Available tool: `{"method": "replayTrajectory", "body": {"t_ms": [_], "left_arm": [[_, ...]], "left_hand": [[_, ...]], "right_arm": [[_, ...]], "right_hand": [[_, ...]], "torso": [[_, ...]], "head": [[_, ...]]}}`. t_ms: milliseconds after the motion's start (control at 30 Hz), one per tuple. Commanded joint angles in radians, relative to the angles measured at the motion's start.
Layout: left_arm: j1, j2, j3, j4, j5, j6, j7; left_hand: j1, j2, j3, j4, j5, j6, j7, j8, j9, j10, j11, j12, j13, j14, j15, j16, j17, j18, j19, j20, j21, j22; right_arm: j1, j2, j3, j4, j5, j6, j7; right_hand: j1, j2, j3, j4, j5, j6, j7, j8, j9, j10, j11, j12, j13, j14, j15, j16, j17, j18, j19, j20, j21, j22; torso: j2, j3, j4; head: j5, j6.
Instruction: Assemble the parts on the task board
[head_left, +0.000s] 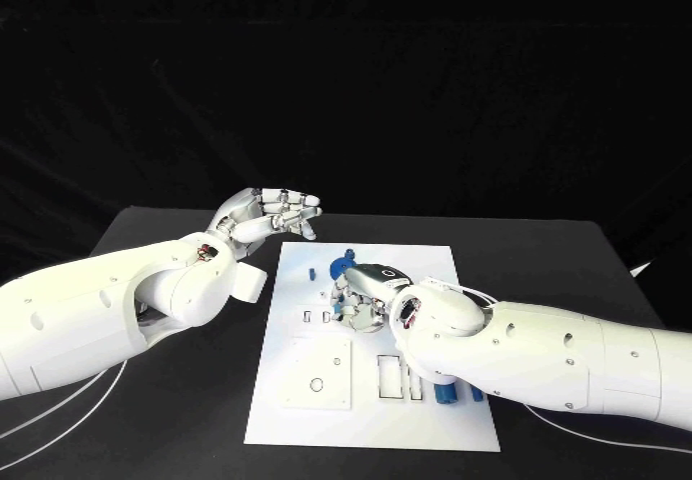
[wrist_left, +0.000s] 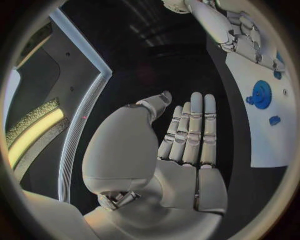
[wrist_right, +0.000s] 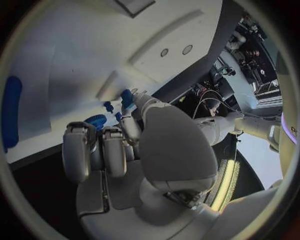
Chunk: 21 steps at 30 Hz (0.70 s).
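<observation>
The fingers (wrist_left: 190, 131) of the left hand (head_left: 270, 215) are seen stretched out side by side in the left wrist view, with the thumb set a little apart and nothing held between them; in the head view they are curled loosely at the tips. This hand is raised just beyond the far left corner of the task board (head_left: 310, 400), off the white plate, and the left arm (head_left: 101, 305) is held above the table beside the board's left edge. The fingers (wrist_right: 128, 127) of the right hand (head_left: 364, 295) are bent downward onto the middle of the task board, and their tips are placed among small blue parts (wrist_right: 107, 106); whether a part is pinched cannot be told, since the tips are hidden by the hand itself. A blue gear (wrist_left: 260, 94) is found on the board just beyond the right hand, toward the far edge. The right arm (head_left: 562, 355) is stretched across the board's near right corner, where more blue pieces (head_left: 444, 392) are partly covered by it.
</observation>
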Motion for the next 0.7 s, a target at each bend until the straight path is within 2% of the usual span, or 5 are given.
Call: {"method": "replayTrajectory", "body": {"t_ms": [33, 233, 700], "left_arm": [[0.001, 0.001, 0.001, 0.001, 0.002, 0.017, 0.004], [0.001, 0.002, 0.001, 0.0, 0.002, 0.018, 0.003], [0.0, 0.0, 0.001, -0.001, 0.002, 0.021, 0.001]], "left_hand": [[-0.002, 0.012, 0.002, -0.002, 0.001, -0.008, 0.022, -0.006, 0.003, -0.006, 0.001, -0.005, 0.0, -0.008, -0.001, 0.009, 0.001, 0.018, -0.009, 0.001, 0.012, 0.004], [-0.002, 0.012, 0.002, -0.002, 0.001, -0.008, 0.022, -0.006, 0.003, -0.006, 0.001, -0.005, 0.0, -0.008, -0.001, 0.009, 0.001, 0.018, -0.009, 0.001, 0.012, 0.004], [-0.002, 0.012, 0.002, -0.002, 0.001, -0.008, 0.022, -0.006, 0.003, -0.006, 0.001, -0.005, 0.0, -0.008, -0.001, 0.009, 0.001, 0.018, -0.009, 0.001, 0.012, 0.004]], "right_arm": [[-0.002, 0.003, 0.0, 0.0, -0.026, 0.017, -0.004], [-0.007, 0.008, -0.001, -0.001, -0.027, 0.019, 0.001], [-0.012, 0.006, -0.002, 0.0, -0.029, 0.016, 0.002]], "right_hand": [[-0.009, -0.001, 0.005, -0.002, 0.004, 0.007, -0.003, 0.02, 0.011, 0.004, -0.001, -0.004, 0.0, 0.083, -0.006, -0.002, 0.168, -0.018, 0.026, -0.004, -0.003, 0.183], [-0.012, -0.005, 0.005, -0.003, 0.004, 0.006, -0.002, 0.021, 0.011, 0.004, -0.001, -0.005, 0.0, 0.083, -0.006, -0.002, 0.167, -0.018, 0.026, -0.005, -0.003, 0.183], [-0.024, -0.016, 0.005, -0.003, 0.0, 0.002, -0.001, 0.021, 0.01, 0.002, 0.001, -0.008, -0.002, 0.083, -0.005, -0.002, 0.167, -0.017, 0.024, -0.004, -0.006, 0.182]], "torso": [[0.0, 0.0006, 0.0013], [-0.001, -0.0003, -0.0012], [-0.001, -0.0004, -0.0003]], "head": [[0.002, -0.003], [0.004, -0.004], [0.005, -0.007]]}}
